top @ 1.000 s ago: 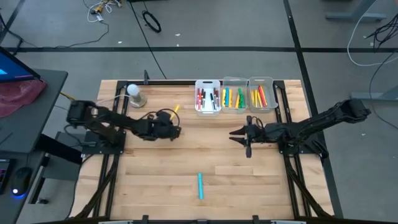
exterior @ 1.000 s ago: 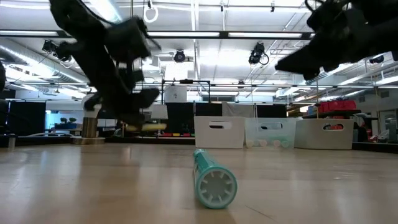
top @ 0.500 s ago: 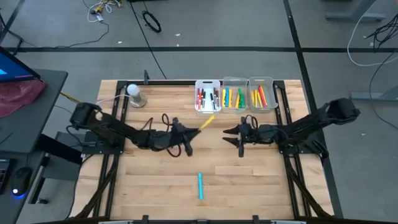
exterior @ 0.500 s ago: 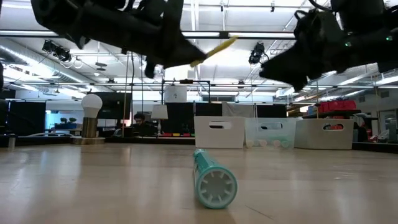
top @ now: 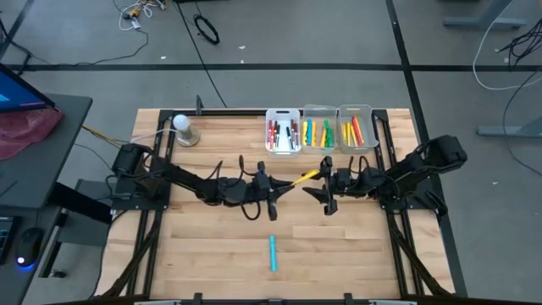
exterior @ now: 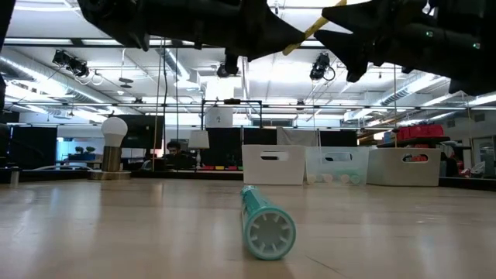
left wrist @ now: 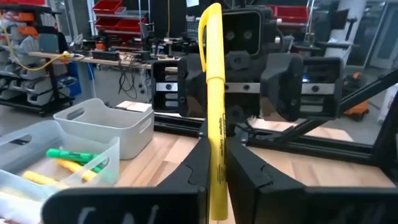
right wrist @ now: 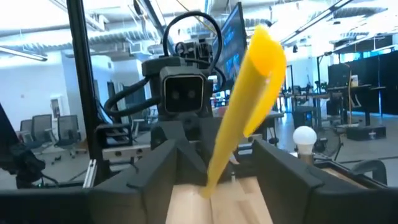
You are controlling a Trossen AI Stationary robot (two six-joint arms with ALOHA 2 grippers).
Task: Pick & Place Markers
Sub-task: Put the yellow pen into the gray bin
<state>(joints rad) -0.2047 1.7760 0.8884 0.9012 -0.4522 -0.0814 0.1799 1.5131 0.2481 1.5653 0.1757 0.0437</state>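
1. High view: left tool (top: 278, 188) reaches to the middle of the surface (top: 203, 246), clenched on a yellow marker (top: 306, 177) that sticks out toward the right arm. Right tool (top: 325, 188) sits just right of it, fingers spread wide with the marker tip between them, not gripping. A cyan marker (top: 273, 252) lies alone on the near middle of the surface. Three bins (top: 320, 129) stand at the far edge holding more markers (top: 316, 133): red and dark ones in the left bin, yellow and green in the middle, yellow and red in the right. A white bulb on a base (top: 184, 129) stands far left.
2. Low view: the cyan marker (exterior: 264, 222) lies end-on near the camera; both arms hang overhead with the yellow marker (exterior: 303, 36) tilted between them, well above the surface. Bins (exterior: 335, 165) in the back.
3. Left wrist view: yellow marker (left wrist: 213, 106) pinched between the left tool's fingers (left wrist: 196, 168); the right tool (left wrist: 252, 71) faces it close. Bins with green and yellow markers (left wrist: 65, 158) beside.
4. Right wrist view: yellow marker (right wrist: 241, 106) pokes in between the right tool's spread fingers (right wrist: 283, 171), apart from both; the left arm faces the camera.
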